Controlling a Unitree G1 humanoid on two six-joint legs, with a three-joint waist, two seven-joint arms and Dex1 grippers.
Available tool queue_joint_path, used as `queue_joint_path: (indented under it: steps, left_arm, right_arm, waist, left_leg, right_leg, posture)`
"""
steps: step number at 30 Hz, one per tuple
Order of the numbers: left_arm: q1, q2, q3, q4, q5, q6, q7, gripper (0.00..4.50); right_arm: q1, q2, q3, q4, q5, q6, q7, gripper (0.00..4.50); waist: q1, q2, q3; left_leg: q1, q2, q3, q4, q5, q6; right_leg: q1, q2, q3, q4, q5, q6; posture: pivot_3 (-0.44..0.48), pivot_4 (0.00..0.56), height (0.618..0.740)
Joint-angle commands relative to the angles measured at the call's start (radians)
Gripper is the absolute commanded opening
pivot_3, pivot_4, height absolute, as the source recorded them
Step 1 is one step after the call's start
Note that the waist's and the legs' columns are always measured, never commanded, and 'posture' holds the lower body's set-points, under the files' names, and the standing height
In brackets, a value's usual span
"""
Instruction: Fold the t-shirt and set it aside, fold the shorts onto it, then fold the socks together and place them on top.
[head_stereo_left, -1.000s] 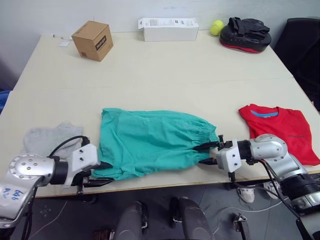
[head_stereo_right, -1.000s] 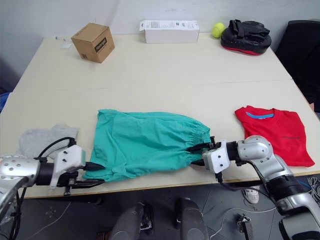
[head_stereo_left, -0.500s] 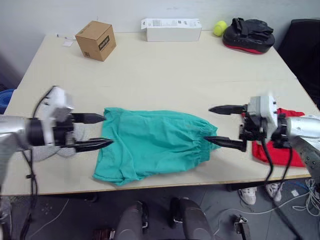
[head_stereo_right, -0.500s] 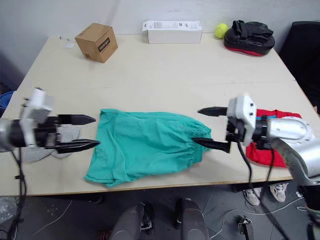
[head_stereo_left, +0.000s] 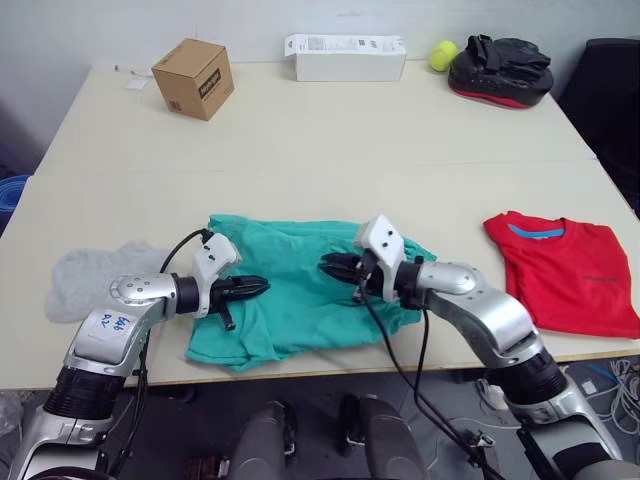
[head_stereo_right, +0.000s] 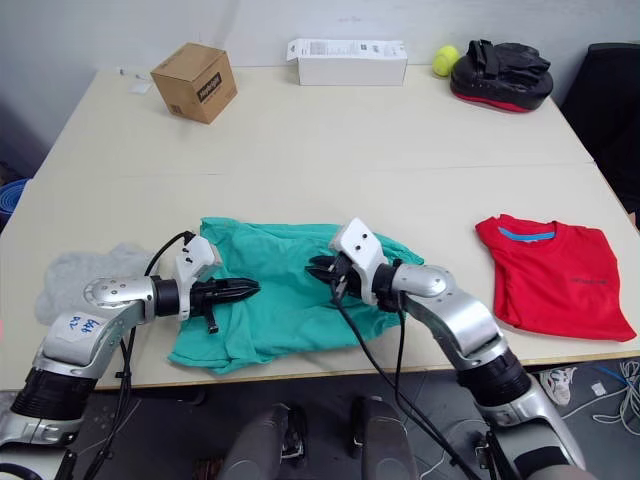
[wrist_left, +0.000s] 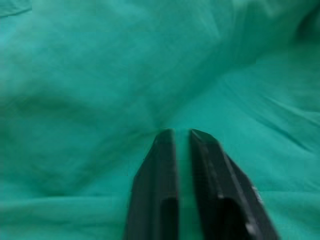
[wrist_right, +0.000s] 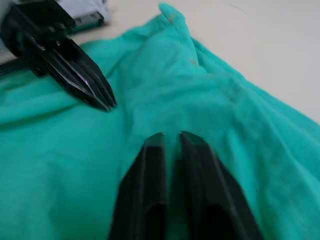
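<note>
Now both grippers meet over the rumpled teal-green cloth shorts (head_stereo_left: 300, 300), which lie near the front edge of the pale wooden table (head_stereo_left: 330, 140). Each has its black fingers pinched nearly together, the left gripper's tips down at the fabric from the left, the right gripper's a little above it from the right. Beside them, the light grey knit socks (head_stereo_left: 85, 280) lie at the left and the folded bright red short-sleeved t-shirt (head_stereo_left: 565, 270) at the right.
</note>
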Motion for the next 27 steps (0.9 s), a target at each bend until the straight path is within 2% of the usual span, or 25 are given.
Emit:
queue_joint_path:
  steps: [1, 4, 9, 15, 18, 22, 25, 27]
  left_arm:
    - [0.014, 0.024, 0.004, 0.007, 0.029, -0.024, -0.012, 0.00]
    - [0.015, 0.042, -0.012, 0.019, 0.052, -0.014, -0.016, 0.00]
    - [0.031, 0.048, -0.020, 0.029, 0.082, -0.028, -0.003, 0.00]
    - [0.047, 0.044, -0.011, 0.035, 0.088, -0.040, -0.001, 0.00]
    - [0.045, 0.039, -0.008, 0.040, 0.088, -0.041, 0.001, 0.00]
    - [0.022, 0.017, 0.008, 0.053, 0.079, -0.036, 0.020, 0.00]
    - [0.007, 0.000, 0.019, 0.048, 0.066, -0.019, 0.030, 0.00]
    - [0.003, -0.005, 0.021, 0.046, 0.066, -0.015, 0.031, 0.00]
  right_arm:
    - [0.024, -0.007, 0.006, 0.024, -0.086, -0.018, -0.017, 0.02]
    - [0.056, -0.018, -0.036, 0.051, -0.121, -0.028, -0.027, 0.02]
    - [0.104, -0.060, -0.202, 0.095, -0.106, -0.040, -0.025, 0.02]
    - [0.103, -0.142, -0.337, 0.233, -0.141, -0.125, -0.014, 0.02]
    - [0.088, -0.132, -0.381, 0.249, -0.125, -0.167, -0.010, 0.02]
    - [0.063, -0.063, -0.415, 0.130, -0.018, -0.140, 0.022, 0.02]
    - [0.043, 0.004, -0.354, -0.039, 0.074, -0.054, 0.048, 0.02]
    - [0.038, 0.027, -0.299, -0.093, 0.078, -0.021, 0.055, 0.02]
  waist:
    - [0.001, 0.000, 0.000]
    - [-0.001, -0.001, 0.000]
    - [0.001, 0.000, -0.001]
    - [0.002, 0.000, -0.001]
    - [0.001, 0.002, -0.002]
    - [0.000, 0.002, -0.002]
    - [-0.001, 0.002, -0.002]
    - [-0.001, 0.002, -0.002]
  left_leg:
    - [0.000, 0.000, 0.000, 0.000, 0.000, 0.000]
    - [0.000, 0.000, 0.000, 0.000, 0.000, 0.000]
    - [0.002, 0.000, 0.000, -0.001, 0.000, 0.000]
    - [0.002, -0.001, -0.001, -0.001, 0.000, 0.000]
    - [0.004, -0.001, -0.001, -0.003, 0.000, -0.001]
    - [0.005, -0.001, -0.001, -0.007, 0.003, -0.002]
    - [0.007, -0.001, -0.001, -0.012, 0.005, -0.003]
    - [0.009, -0.001, -0.001, -0.015, 0.006, -0.004]
  right_leg:
    - [0.000, 0.000, 0.000, 0.000, 0.000, 0.000]
    - [0.001, 0.000, 0.000, 0.000, 0.000, 0.000]
    - [0.002, 0.000, 0.000, 0.000, 0.000, 0.000]
    - [0.003, -0.001, 0.000, -0.001, 0.000, 0.000]
    - [0.003, -0.001, 0.000, -0.001, 0.000, 0.000]
    - [0.003, -0.001, 0.000, -0.001, 0.000, 0.000]
    - [0.003, -0.001, 0.001, -0.002, 0.000, 0.000]
    - [0.003, 0.000, 0.001, -0.001, 0.000, 0.000]
  posture:
    - [0.000, 0.150, 0.740]
    - [0.000, 0.150, 0.740]
    - [0.000, 0.150, 0.740]
    - [0.000, 0.150, 0.740]
    - [0.000, 0.150, 0.740]
    - [0.000, 0.150, 0.740]
    - [0.000, 0.150, 0.740]
    - [0.000, 0.150, 0.740]
